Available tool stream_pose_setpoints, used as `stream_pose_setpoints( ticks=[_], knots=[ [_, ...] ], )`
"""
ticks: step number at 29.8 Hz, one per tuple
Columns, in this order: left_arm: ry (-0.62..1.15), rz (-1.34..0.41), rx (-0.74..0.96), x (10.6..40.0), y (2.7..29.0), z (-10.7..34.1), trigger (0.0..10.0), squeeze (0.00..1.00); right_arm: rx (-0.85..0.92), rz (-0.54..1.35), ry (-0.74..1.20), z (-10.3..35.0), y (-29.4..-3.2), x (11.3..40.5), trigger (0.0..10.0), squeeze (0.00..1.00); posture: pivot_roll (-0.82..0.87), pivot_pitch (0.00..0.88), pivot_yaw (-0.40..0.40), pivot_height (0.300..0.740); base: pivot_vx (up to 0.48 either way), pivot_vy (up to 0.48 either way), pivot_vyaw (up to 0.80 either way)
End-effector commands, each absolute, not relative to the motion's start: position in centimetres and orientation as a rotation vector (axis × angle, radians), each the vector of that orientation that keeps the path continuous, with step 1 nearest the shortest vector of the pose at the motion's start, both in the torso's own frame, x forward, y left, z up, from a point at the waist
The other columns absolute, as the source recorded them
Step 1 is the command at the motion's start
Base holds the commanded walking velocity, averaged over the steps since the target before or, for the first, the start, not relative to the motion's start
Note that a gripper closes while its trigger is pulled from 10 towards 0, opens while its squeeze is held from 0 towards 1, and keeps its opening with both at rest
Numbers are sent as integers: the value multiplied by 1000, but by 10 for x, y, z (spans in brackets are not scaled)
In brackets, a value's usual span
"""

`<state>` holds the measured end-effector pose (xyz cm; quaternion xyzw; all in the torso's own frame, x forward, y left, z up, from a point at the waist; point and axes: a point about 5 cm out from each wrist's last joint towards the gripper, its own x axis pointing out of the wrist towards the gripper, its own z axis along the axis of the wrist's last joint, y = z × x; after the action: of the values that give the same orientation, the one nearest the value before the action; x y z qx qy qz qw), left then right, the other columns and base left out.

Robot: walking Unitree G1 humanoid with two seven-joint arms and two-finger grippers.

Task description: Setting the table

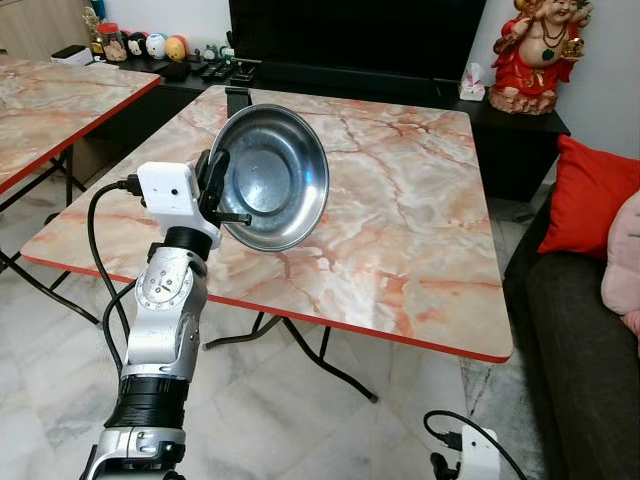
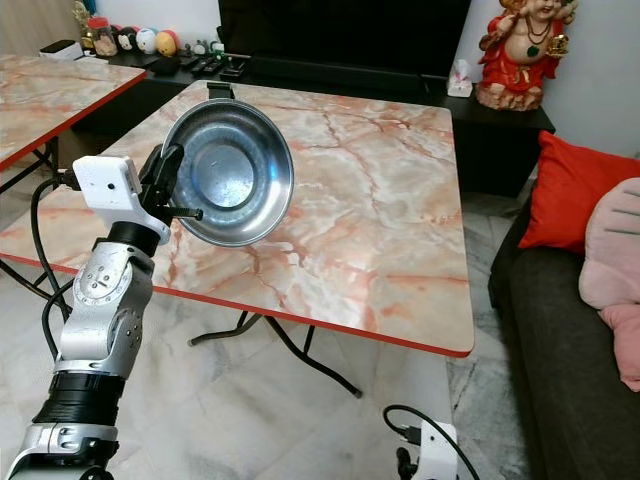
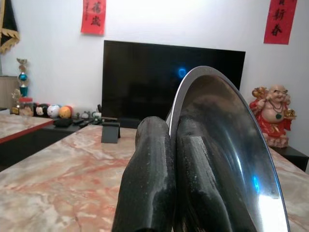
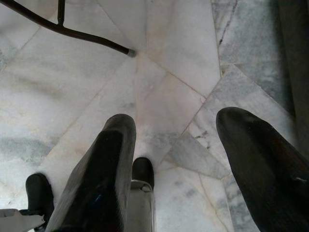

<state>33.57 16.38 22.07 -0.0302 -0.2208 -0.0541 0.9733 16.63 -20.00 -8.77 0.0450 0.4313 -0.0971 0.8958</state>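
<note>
The left claw (image 1: 215, 190) pinches the rim of a round, shallow steel bowl (image 1: 270, 175), its two black fingers (image 3: 149, 179) clamped on either side of the thin edge. The bowl is held tilted on edge in the air above the near left part of the counter (image 1: 400, 230), a glossy marble-patterned top with a red border. The right claw (image 4: 169, 164) hangs spread open over the pale marble floor (image 4: 169, 58).

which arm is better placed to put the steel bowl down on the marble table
Left. The left gripper is shut on the steel bowl, held tilted over the marble table. The right gripper hangs open near the floor.
</note>
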Motion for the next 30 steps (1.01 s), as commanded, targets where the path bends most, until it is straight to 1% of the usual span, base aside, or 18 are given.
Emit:
stream_pose_setpoints(
  ticks=[1,3,4,5,7,12,14,15,16,21,22,30],
  knots=[
    [-442,-113,-91,336,165,223,10000,0,101,-215,891,-88,-203,165,10000,0,40,0,-41,740,0,0,0],
    [-413,-92,-159,339,170,220,10000,0,101,-214,890,-88,-204,164,10000,0,40,0,-41,740,0,0,0],
    [-347,-71,-210,344,174,215,10000,0,100,-212,889,-88,-204,164,10000,0,43,0,-41,740,0,0,0],
    [-326,-59,-232,346,176,214,10000,0,100,-211,889,-88,-204,165,10000,0,43,0,-40,740,0,0,0],
    [-258,-33,-347,352,179,208,10000,0,99,-208,887,-87,-203,166,10000,0,42,0,-40,740,0,0,0],
    [-192,14,-361,359,185,203,10000,0,99,-206,879,-86,-201,168,10000,0,40,0,-36,740,0,0,0],
    [-181,11,-343,361,187,203,10000,0,99,-205,877,-86,-200,169,10000,0,40,0,-35,740,0,0,0],
    [-183,0,-308,360,187,202,10000,0,100,-206,877,-86,-200,169,10000,0,40,0,-34,740,0,0,0],
    [-211,-40,-204,355,183,200,10000,0,100,-207,877,-86,-200,169,10000,0,40,0,-34,740,0,0,0],
    [-252,-67,-83,345,178,192,10000,0,100,-206,884,-87,-199,169,10000,0,41,0,-35,740,0,0,0],
    [-252,-67,-83,345,178,192,10000,0,100,-206,884,-87,-199,169,10000,0,41,0,-35,740,0,0,0],
    [-304,-80,-97,343,176,198,10000,0,100,-200,894,-87,-198,168,10000,0,40,0,-36,740,0,0,-619]
  ],
)
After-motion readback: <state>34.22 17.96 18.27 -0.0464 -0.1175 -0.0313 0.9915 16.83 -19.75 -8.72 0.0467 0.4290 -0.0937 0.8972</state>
